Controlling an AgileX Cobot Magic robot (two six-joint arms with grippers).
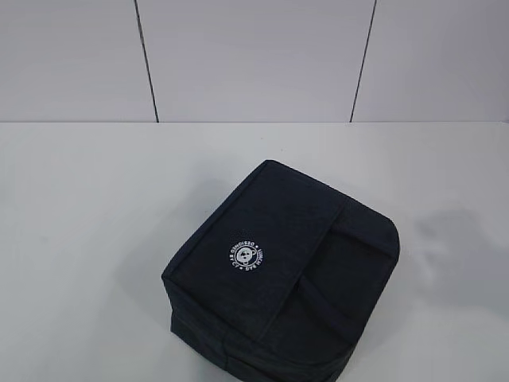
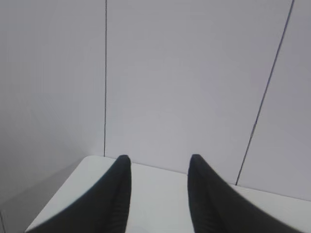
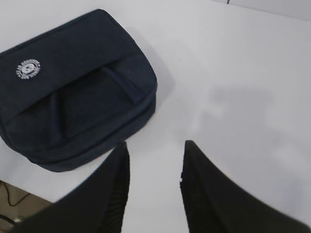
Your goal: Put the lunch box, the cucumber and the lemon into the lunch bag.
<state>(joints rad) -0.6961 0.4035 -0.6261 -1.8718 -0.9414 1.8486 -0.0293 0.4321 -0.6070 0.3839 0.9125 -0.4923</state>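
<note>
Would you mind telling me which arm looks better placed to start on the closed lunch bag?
Probably the right. Its open tool looks down at the lunch bag close by, while the left tool, also open, faces the wall with no bag in view.

White table [image 1: 87,207], closed navy lunch bag [image 1: 286,263] alone on it, near front edge.

in front of me the lunch bag [image 1: 278,274] sits closed on the white table [image 1: 87,207], its round white logo [image 1: 242,255] facing up, strap handles lying flat.
</note>
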